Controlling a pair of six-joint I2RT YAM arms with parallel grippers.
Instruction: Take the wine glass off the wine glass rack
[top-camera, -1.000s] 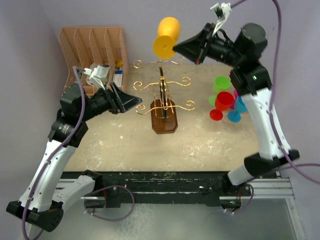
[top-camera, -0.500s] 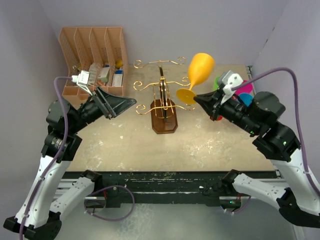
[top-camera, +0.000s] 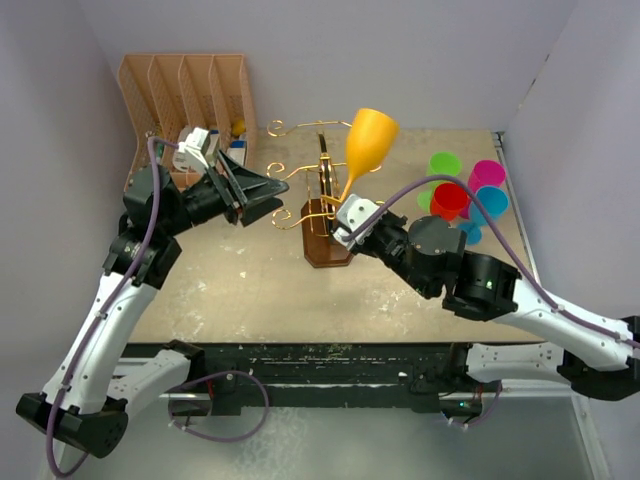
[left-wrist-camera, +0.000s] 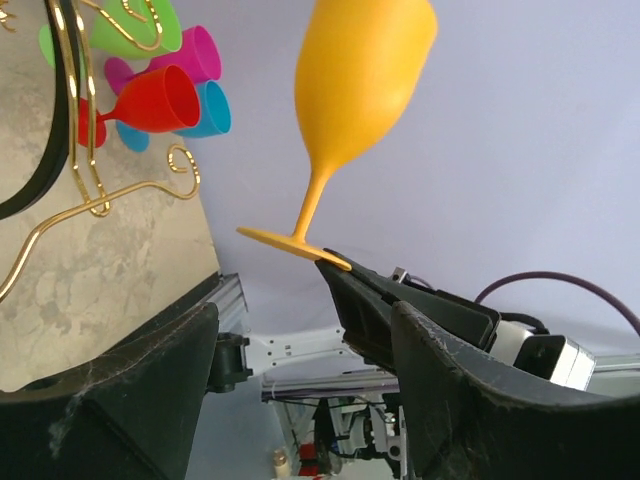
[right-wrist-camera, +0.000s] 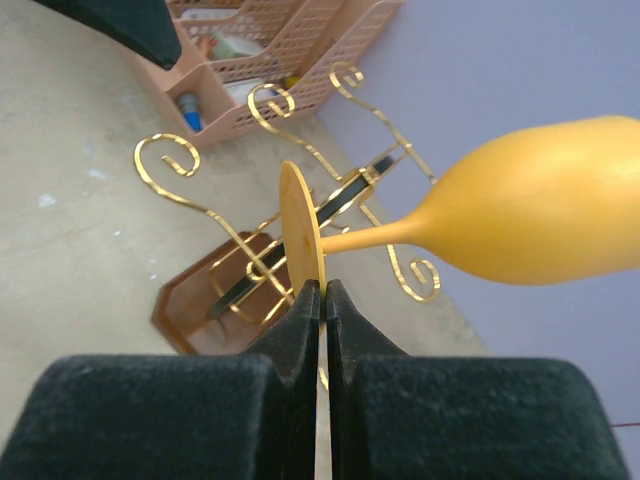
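Your right gripper (right-wrist-camera: 322, 290) pinches the yellow glass (top-camera: 369, 135) by its foot and has swung it down by the rack (top-camera: 322, 252); it seems free. Your left gripper (top-camera: 280, 198) hangs open.

**Glass brought down beside the rack**
The wine glass (top-camera: 370, 135), a second ago high at 12 o'clock of the wine glass rack (top-camera: 330, 250) and then out at its 3 o'clock, now stands bowl-up at the rack's 1 o'clock. The right gripper (right-wrist-camera: 322, 292) pinching its foot now reaches in low from 4 o'clock. The left gripper (top-camera: 278, 200), at 9 o'clock, has edged closer to the rack's scrolls. The coloured cups (top-camera: 450, 200) are now uncovered.
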